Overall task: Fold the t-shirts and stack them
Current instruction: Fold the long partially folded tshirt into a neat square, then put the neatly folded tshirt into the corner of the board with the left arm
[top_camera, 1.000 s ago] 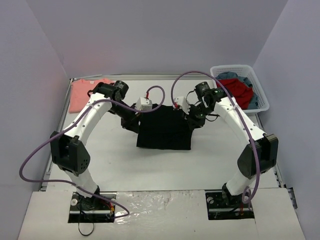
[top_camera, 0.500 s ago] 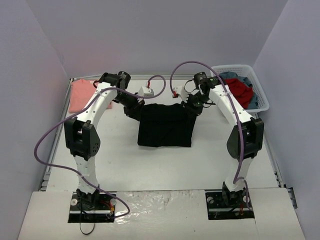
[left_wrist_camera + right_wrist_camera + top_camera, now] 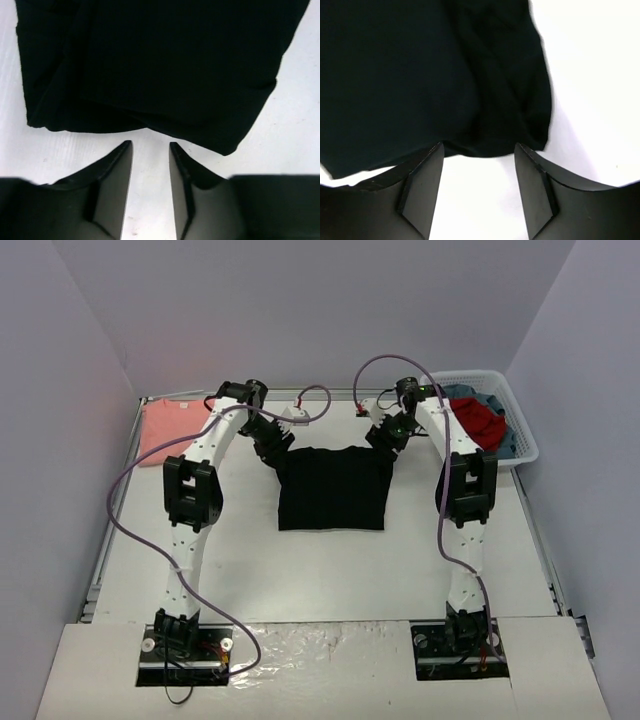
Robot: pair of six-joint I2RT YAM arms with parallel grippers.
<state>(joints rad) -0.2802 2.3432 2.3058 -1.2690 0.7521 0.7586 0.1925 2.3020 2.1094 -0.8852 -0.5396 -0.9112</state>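
- The pink t-shirt (image 3: 168, 428) lies flat at the far left corner of the worktop (image 3: 250, 560), close beside the left arm. It probably serves as the base of the stack.
- The left fingers (image 3: 112, 175) stand apart with nothing between them, just beside the far edge of the black t-shirt (image 3: 333, 490).
- The black t-shirt lies in the middle as a folded rectangle. Its far edge is a little wavy, so a good next grip takes all layers together.
- The right fingers (image 3: 425, 180) are also released and empty, near the far right corner. Both arms should lift evenly.
- The basket (image 3: 520, 435) at the right holds more clothes.
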